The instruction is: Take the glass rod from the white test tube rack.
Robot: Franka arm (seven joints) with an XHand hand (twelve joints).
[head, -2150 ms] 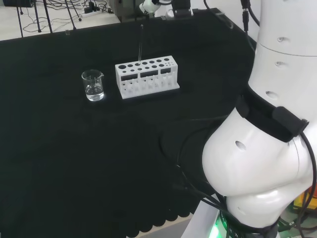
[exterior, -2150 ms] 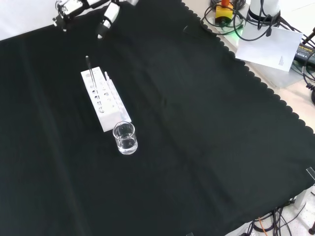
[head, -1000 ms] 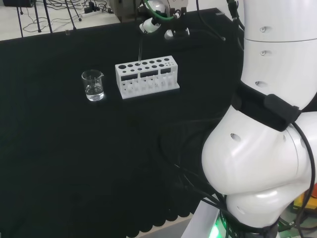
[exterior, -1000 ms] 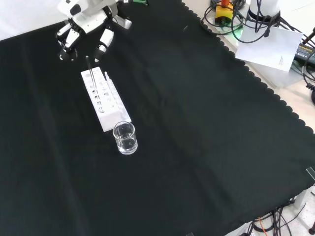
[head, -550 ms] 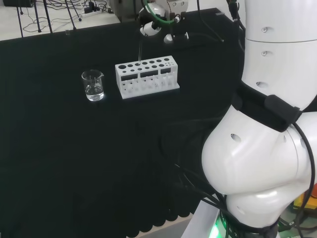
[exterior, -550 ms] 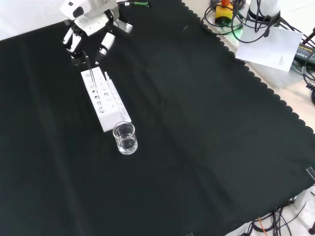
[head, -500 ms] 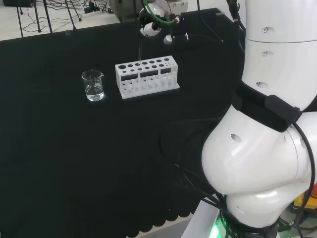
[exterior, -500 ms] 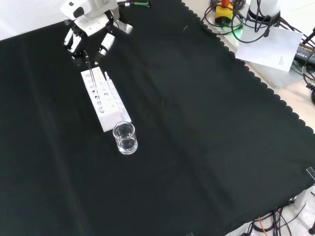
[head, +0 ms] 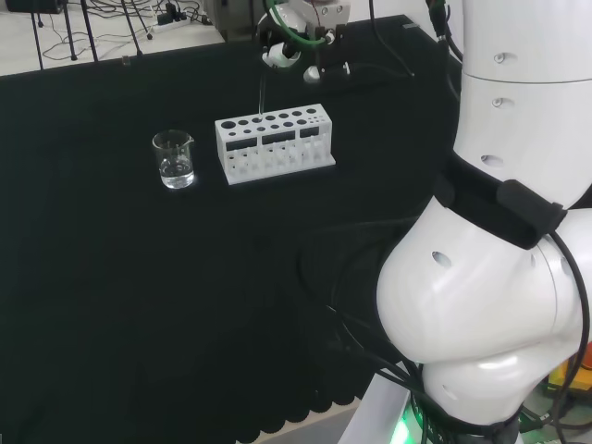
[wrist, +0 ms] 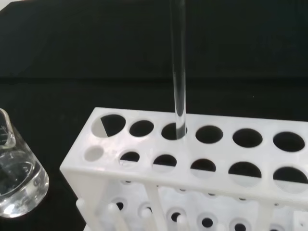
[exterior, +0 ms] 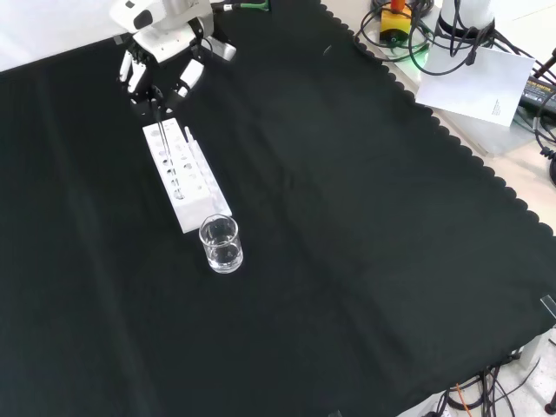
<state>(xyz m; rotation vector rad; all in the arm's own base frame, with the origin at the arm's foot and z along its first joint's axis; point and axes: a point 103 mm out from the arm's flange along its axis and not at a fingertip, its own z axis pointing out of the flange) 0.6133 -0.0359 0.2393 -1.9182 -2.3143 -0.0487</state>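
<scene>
1. Fingers (exterior: 184, 80) of the hand (exterior: 159, 52) stand on either side of the top of the glass rod (wrist: 178, 67), spread narrowly with a small gap between them. From the front view I cannot tell whether any of them touches the glass, so I would call the hand part-open around the rod, not yet holding it.

2. Just under the hand, the rod stands upright in a back-row hole of the white test tube rack (exterior: 182, 174), third from the end nearest the beaker (head: 174, 159). In the wrist view its shaft runs straight down into that hole.

3. Trouble, as I judge it, starts at the closing. If the fingers meet the rod unevenly, one side pushes first and the rod tips against the rim of its hole. It is thin, smooth glass and could slide out of a pinch.

4. Next risk is the lift. A pull that is not straight up would drag the rod against the hole's edge. That could tilt the light rack or scrape it across the black cloth of the desk (exterior: 347, 226).

5. Farthest from the hand, past the rack's nearer end, the beaker holds some clear liquid. It stands just beside that end, so a shoved rack might knock it and spill it.
</scene>
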